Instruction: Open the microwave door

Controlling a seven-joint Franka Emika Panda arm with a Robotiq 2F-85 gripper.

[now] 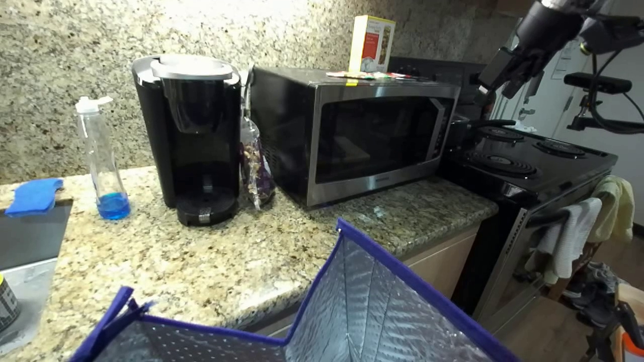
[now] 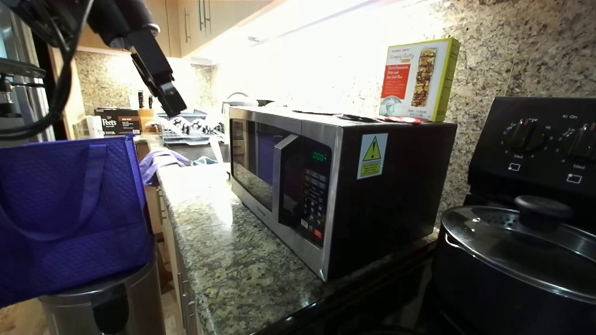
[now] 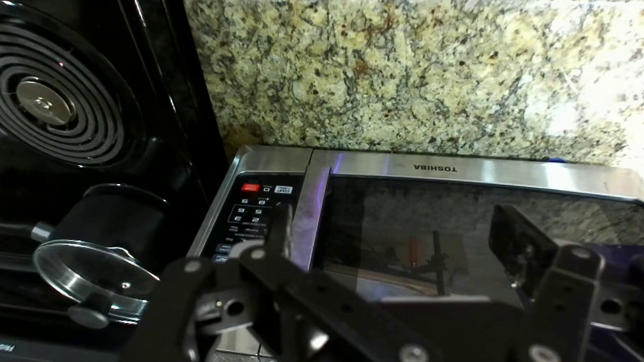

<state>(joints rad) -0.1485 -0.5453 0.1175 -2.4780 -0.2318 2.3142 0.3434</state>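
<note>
The microwave (image 1: 284,115) stands on the counter, silver-framed with a dark front; it also shows in an exterior view (image 2: 391,204). Its door (image 1: 372,138) is shut, seen in an exterior view (image 2: 253,163) and, upside down, in the wrist view (image 3: 392,201). The steel handle (image 2: 283,181) runs upright beside the keypad; the wrist view shows it (image 3: 313,206) just right of the left finger. My gripper (image 3: 392,218) is open and empty, its fingers wide apart. In both exterior views the gripper (image 1: 495,91) (image 2: 173,103) hangs in front of and above the door, apart from it.
A box (image 1: 372,45) stands on the microwave beside flat packets. A coffee maker (image 1: 201,141) stands next to it. The stove (image 1: 543,161) with a lidded pot (image 2: 512,270) is on the keypad side. An open purple bag (image 2: 70,218) stands before the counter.
</note>
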